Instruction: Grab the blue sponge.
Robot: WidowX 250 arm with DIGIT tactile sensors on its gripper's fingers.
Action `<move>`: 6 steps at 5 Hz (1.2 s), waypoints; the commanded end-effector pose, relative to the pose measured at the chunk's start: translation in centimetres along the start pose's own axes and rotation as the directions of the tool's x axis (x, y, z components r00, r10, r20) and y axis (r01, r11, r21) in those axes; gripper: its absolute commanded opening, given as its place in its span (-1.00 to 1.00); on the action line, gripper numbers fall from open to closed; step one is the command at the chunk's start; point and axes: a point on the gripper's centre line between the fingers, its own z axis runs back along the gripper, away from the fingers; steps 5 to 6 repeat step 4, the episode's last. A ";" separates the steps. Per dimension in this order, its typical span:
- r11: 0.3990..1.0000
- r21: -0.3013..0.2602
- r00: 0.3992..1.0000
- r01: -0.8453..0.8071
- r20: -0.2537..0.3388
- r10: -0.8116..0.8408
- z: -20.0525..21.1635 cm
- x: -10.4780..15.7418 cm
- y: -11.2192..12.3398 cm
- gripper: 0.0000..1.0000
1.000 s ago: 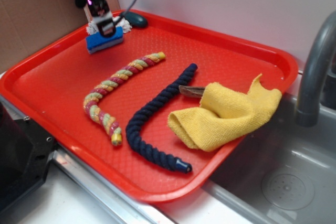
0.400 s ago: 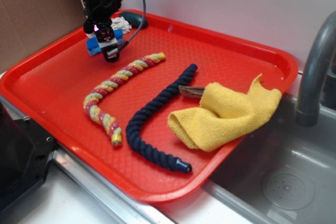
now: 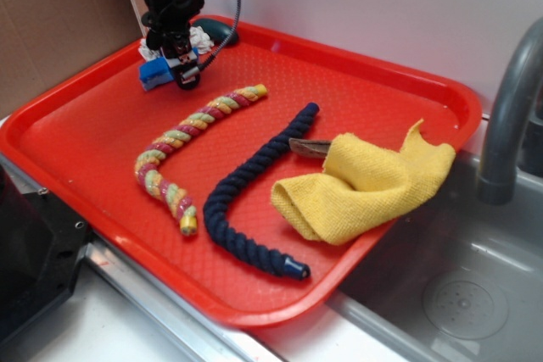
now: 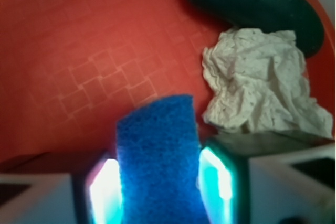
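The blue sponge [image 3: 155, 75] lies at the far left corner of the red tray [image 3: 76, 137]. My gripper [image 3: 176, 71] has come down over it from above. In the wrist view the blue sponge [image 4: 157, 150] fills the whole gap of my gripper [image 4: 160, 192], and both lit fingers [image 4: 105, 192] press against its sides. Its near end is hidden below the frame edge.
A crumpled white wad [image 4: 262, 77] and a dark teal oval object [image 4: 252, 6] lie just beyond the sponge. On the tray also lie a multicoloured rope [image 3: 191, 137], a navy rope [image 3: 254, 192] and a yellow cloth [image 3: 365, 180]. A faucet [image 3: 509, 108] and sink [image 3: 458, 294] stand at the right.
The gripper has come down from above the sponge onto it and now has it between its fingers. The sponge has turned but stayed in nearly the same place.
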 end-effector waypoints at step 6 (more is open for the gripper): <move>0.791 -0.211 0.809 -0.574 -0.001 0.587 22.1 -6.2 -9.2 -1.00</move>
